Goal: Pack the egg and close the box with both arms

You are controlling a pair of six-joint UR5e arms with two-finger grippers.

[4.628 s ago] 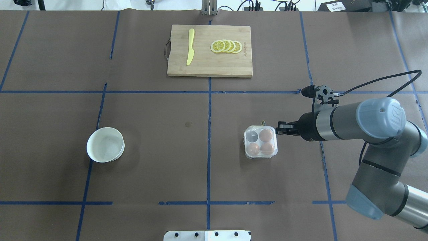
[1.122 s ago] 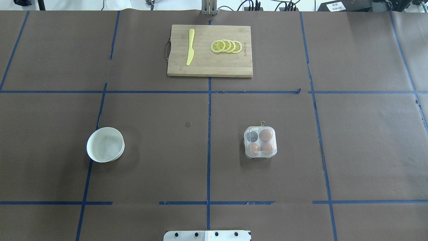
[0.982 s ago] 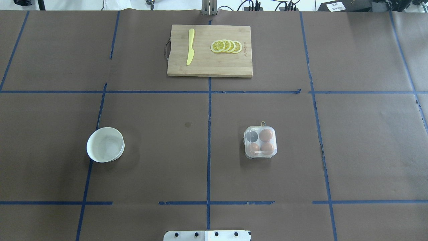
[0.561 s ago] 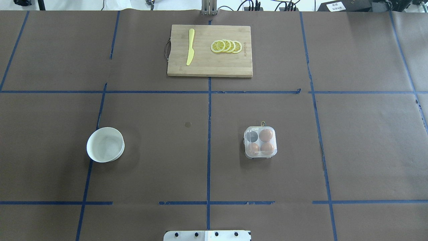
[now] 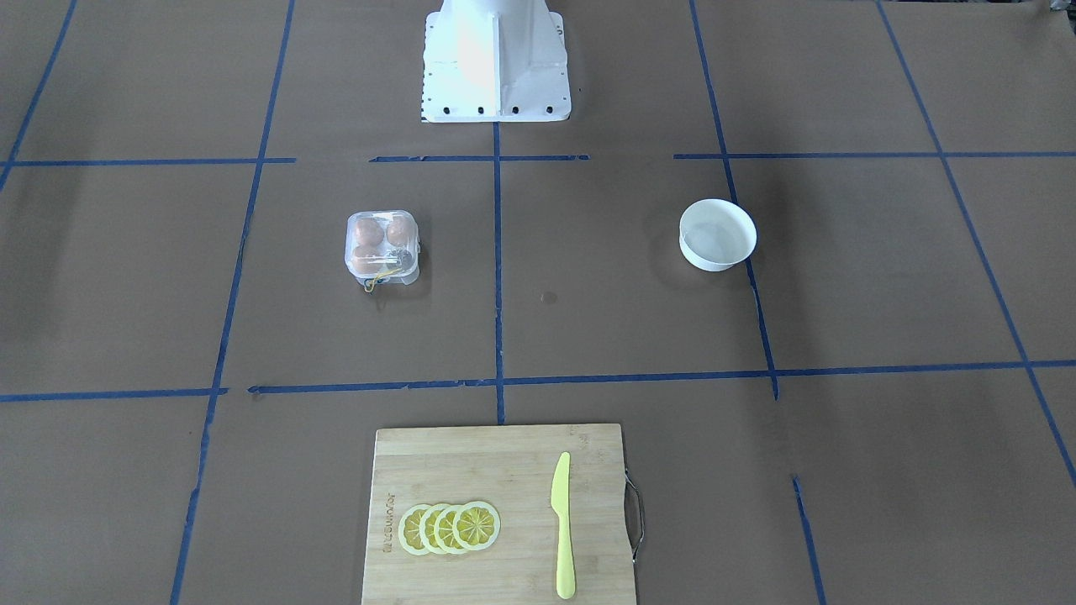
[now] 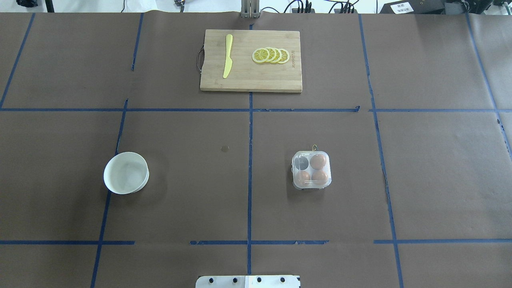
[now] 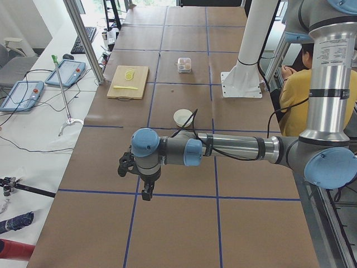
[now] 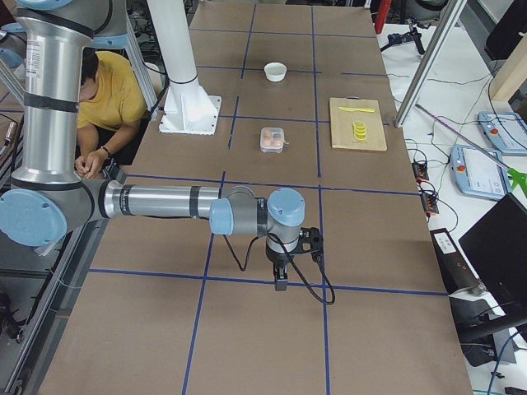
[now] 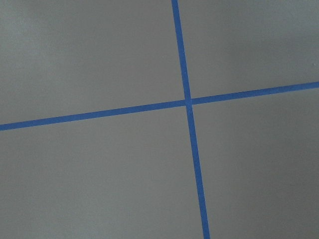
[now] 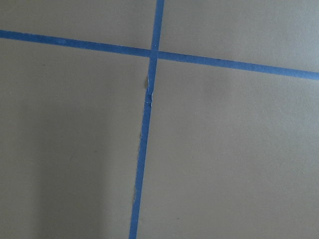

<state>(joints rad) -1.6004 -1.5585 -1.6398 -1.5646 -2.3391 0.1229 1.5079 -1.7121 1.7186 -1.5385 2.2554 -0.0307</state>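
box [image 6: 311, 170] lid shut | 3 eggs [image 6: 318, 161] inside | bowl [image 6: 126, 173] well left

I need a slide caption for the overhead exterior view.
Clear box holding three eggs, a white bowl, and a cutting board.

2 silver-grey arms [image 7: 234, 148], blue joint caps [image 7: 146, 143]

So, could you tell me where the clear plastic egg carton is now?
In the overhead view, the small clear plastic egg carton sits on the robot's right, right of the central blue tape line, opposite the round white bowl.
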